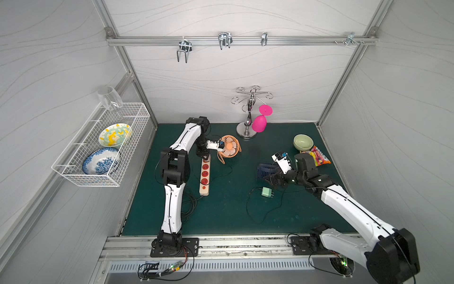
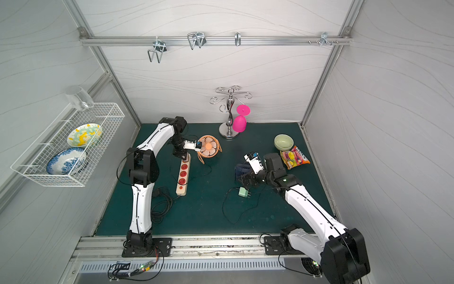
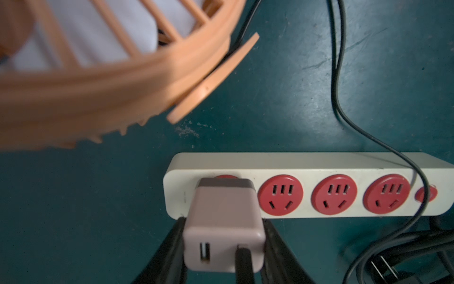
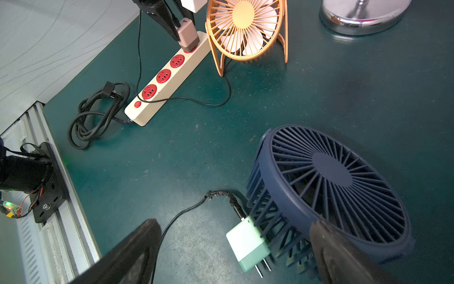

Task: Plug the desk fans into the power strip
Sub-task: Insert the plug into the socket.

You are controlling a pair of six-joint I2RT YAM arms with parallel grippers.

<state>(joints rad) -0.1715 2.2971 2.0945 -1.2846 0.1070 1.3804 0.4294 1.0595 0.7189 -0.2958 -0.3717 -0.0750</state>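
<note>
L gripper (image 1: pixel 203 156) clamped on pink adapter (image 3: pixel 222 221) at far socket.
I hold it upright so pins go straight into the power strip (image 3: pixel 319 164), left-centre of mat; orange fan (image 1: pixel 229 146) sits just right of its far end; R gripper (image 1: pixel 273 180) spread wide, empty.

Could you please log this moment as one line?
left claw: shut on pink adapter at power strip end socket | right claw: open near blue fan

The power strip (image 3: pixel 307 162) is cream with red sockets (image 3: pixel 334 194), the adapter (image 3: pixel 222 228) on it dusty pink. The desk fan (image 1: pixel 229 146) is orange, the other fan (image 4: pixel 329 186), at its 4 o'clock, navy.
</note>
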